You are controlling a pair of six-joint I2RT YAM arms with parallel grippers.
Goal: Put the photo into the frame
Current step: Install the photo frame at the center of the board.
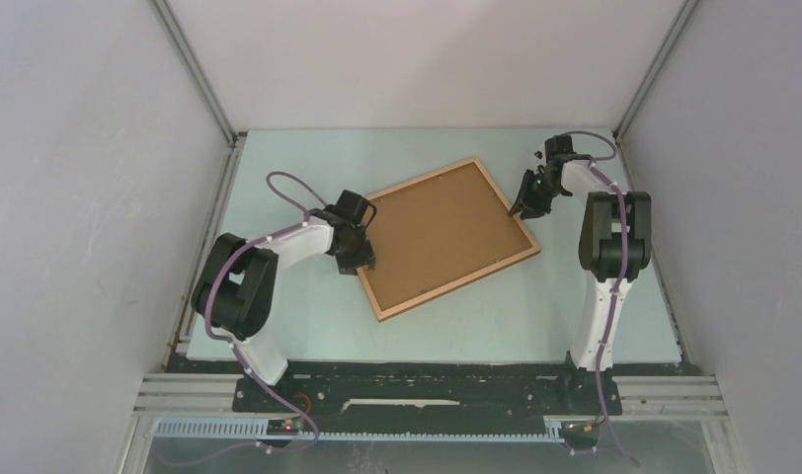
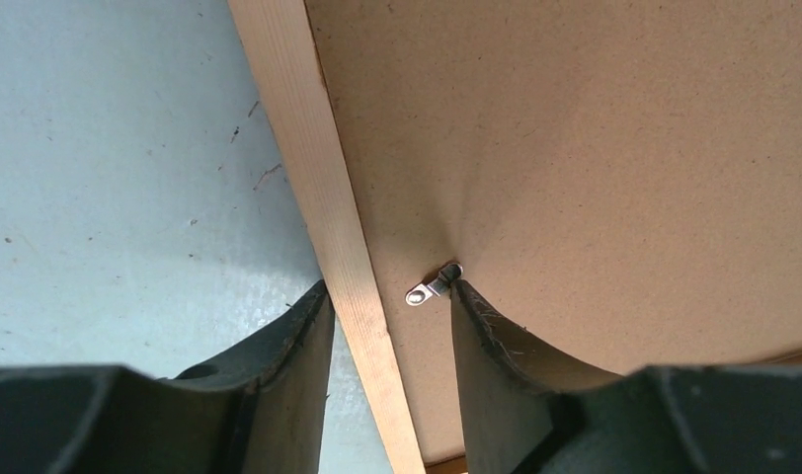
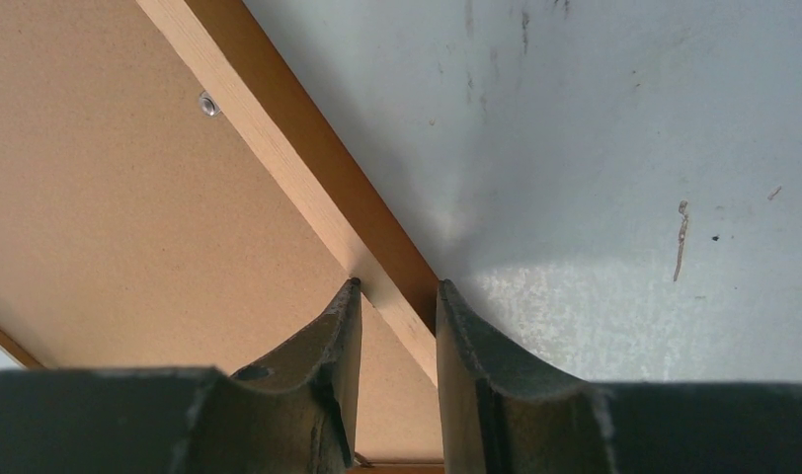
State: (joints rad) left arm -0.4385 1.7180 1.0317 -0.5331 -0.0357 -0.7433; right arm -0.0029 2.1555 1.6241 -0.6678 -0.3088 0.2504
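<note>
The frame [image 1: 458, 283] lies back-up and askew on the table, with the brown backing board [image 1: 441, 232] set inside it. The photo is hidden. My left gripper [image 1: 362, 259] is open astride the frame's left rail [image 2: 308, 128]: one finger is outside on the table, the other rests on the board [image 2: 595, 148] against a small metal clip [image 2: 432, 288]. My right gripper [image 1: 521, 209] is at the right rail [image 3: 279, 138], and its two fingertips close on both sides of the rail [image 3: 398, 284].
The pale green table [image 1: 308, 326] has grey enclosure walls at the left, right and back. A second small metal fastener [image 3: 208, 104] sits by the right rail. The arm bases stand at the near edge.
</note>
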